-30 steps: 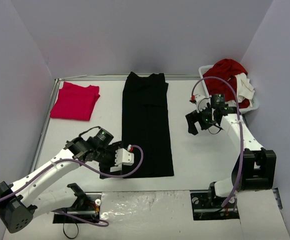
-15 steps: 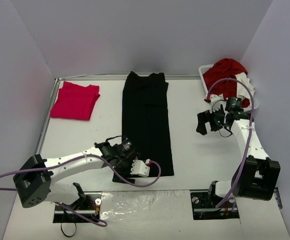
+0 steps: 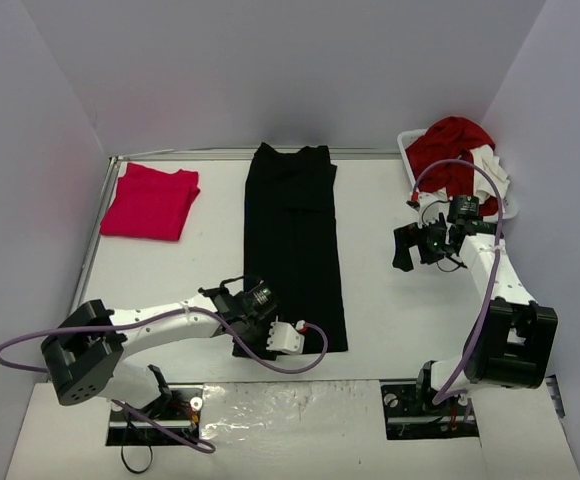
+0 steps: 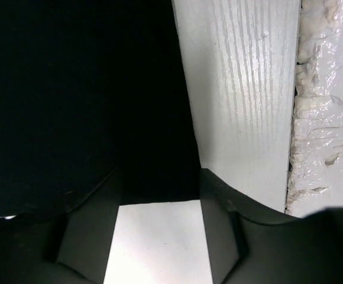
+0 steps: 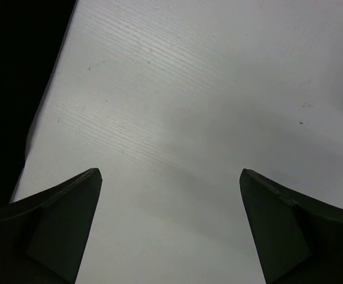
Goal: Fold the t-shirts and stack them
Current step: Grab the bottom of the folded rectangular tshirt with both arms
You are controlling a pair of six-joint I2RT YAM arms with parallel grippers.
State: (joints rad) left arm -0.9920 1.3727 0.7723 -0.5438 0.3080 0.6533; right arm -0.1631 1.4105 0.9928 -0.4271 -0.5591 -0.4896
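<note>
Since a second ago we see the left gripper (image 4: 158, 174) moved onto the near corner of the long folded black cloth t-shirt (image 3: 292, 240), fingers apart astride its hem. It lies centred on the white table (image 3: 200, 265), long axis near-to-far, collar end far. The right gripper (image 5: 168, 171) gapes empty.

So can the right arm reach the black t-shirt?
Probably yes. The right tool hangs open beside the black t-shirt, with only bare table between them and nothing in the way.
</note>
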